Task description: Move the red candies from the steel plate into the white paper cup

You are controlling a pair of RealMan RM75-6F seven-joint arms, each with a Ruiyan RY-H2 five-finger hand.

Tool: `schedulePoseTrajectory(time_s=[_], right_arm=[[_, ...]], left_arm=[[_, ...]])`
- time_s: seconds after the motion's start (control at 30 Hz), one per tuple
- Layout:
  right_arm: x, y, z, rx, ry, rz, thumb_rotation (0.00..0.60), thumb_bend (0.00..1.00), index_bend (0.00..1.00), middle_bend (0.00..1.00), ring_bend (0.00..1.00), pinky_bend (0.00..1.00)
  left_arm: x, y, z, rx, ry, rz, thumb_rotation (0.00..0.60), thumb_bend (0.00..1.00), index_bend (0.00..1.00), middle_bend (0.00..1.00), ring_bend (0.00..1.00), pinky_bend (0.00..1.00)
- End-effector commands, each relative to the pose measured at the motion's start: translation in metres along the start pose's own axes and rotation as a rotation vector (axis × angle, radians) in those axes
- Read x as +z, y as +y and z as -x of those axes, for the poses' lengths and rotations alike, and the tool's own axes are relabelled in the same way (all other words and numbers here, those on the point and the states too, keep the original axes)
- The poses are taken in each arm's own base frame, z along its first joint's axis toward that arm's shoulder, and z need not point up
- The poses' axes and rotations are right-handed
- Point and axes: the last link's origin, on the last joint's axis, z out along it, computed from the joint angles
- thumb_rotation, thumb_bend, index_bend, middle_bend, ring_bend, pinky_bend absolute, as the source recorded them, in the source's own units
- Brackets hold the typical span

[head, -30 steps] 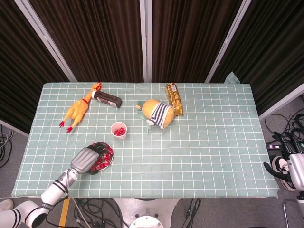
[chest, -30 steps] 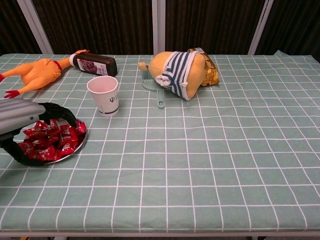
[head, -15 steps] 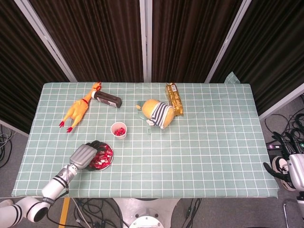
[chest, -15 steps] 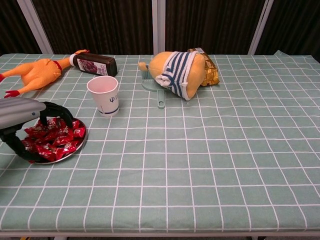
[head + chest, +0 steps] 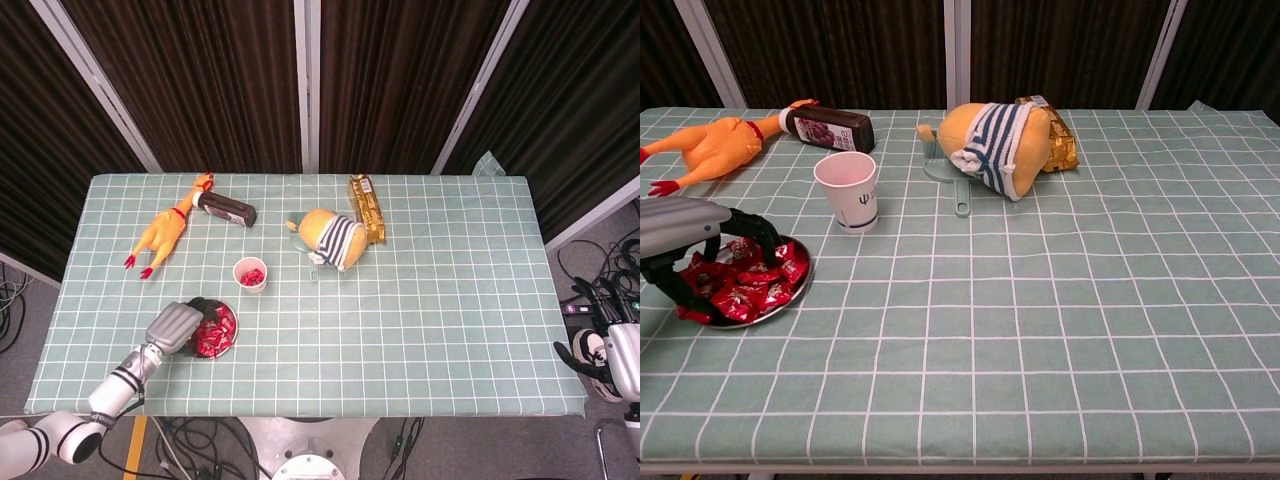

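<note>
While your left hand (image 5: 685, 245) sits low over the near-left side of the steel plate (image 5: 790, 293), its dark fingers (image 5: 748, 228) curl down among the red candies (image 5: 745, 278). Whether a candy is actually pinched cannot be told from either view. The heap lies directly under and just right of the hand. The white paper cup (image 5: 847, 190) stands beyond the hand and to its right, near but apart from the plate, and the head view shows a few red pieces already inside it. Your right hand (image 5: 600, 362) hangs off the table's far right edge, its state unreadable.

The risks lie in the lift. The wrappers look slick and loosely piled, so a shallow grasp would likely let a candy slide out on the way to the cup. Fingers raking sideways could push pieces over the low rim onto the checked cloth (image 5: 1040, 300), or shove the light plate itself. The cup is narrow and probably light, so a low approach from the hand's side could tip it and spill what it holds.

Compared with a second ago, the hand has barely moved, and the fingers still reach down into the heap. The cup and plate have not shifted.
</note>
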Motion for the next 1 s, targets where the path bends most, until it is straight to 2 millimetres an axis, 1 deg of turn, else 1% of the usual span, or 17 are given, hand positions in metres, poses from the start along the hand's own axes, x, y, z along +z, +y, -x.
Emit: schedulePoseTrajectory(time_s=[0.03,0.17,0.33,0.5,0.7,0.77,0.83,1.0], right_arm=[[0.0001,0.0001,-0.0002,0.0,0.001,0.0,0.6,0.16,0.08,0.2,0.05,0.24],[0.0002,0.0,-0.0002,-0.001,0.0,0.0,0.6,0.16,0.08,0.2,0.05,0.24],[-0.0002,0.0003,-0.0003,-0.001,0.001,0.002,0.6,0.16,0.08,0.2,0.05,0.24],[0.0,0.0003,-0.0004,-0.001,0.001,0.002,0.6,0.16,0.08,0.2,0.05,0.24],[0.0007,0.0001,-0.0001,-0.002,-0.001,0.002,0.6,0.16,0.08,0.2,0.05,0.24],[0.0007,0.0002,-0.0001,-0.002,-0.001,0.002,0.6,0.16,0.08,0.2,0.05,0.24],[0.0006,0.0004,-0.0003,-0.003,-0.001,0.003,0.6,0.16,0.08,0.2,0.05,0.24],[0.0014,-0.0003,0.0,-0.003,-0.002,0.002,0.6,0.16,0.08,0.2,0.05,0.24]], left_arm=[[0.0001,-0.0009,0.0,0.001,0.005,0.0,0.6,0.28,0.46,0.35,0.26,0.55],[0.0005,-0.0009,-0.0006,-0.003,0.021,0.007,0.6,0.3,0.51,0.4,0.34,0.61],[0.0019,-0.0021,0.0002,0.004,0.016,0.016,0.6,0.31,0.53,0.44,0.37,0.66],[0.004,-0.0034,-0.0001,0.002,0.02,0.022,0.6,0.34,0.56,0.47,0.4,0.7],[0.006,-0.0043,-0.0007,-0.003,0.034,0.033,0.6,0.38,0.61,0.54,0.49,0.8],[0.0067,-0.0052,-0.0014,-0.005,0.046,0.035,0.6,0.39,0.63,0.58,0.52,0.83],[0.0071,-0.0059,-0.0014,-0.006,0.049,0.036,0.6,0.4,0.64,0.6,0.54,0.85],[0.0083,-0.0068,-0.0047,-0.006,0.076,0.046,0.6,0.41,0.66,0.62,0.56,0.86]])
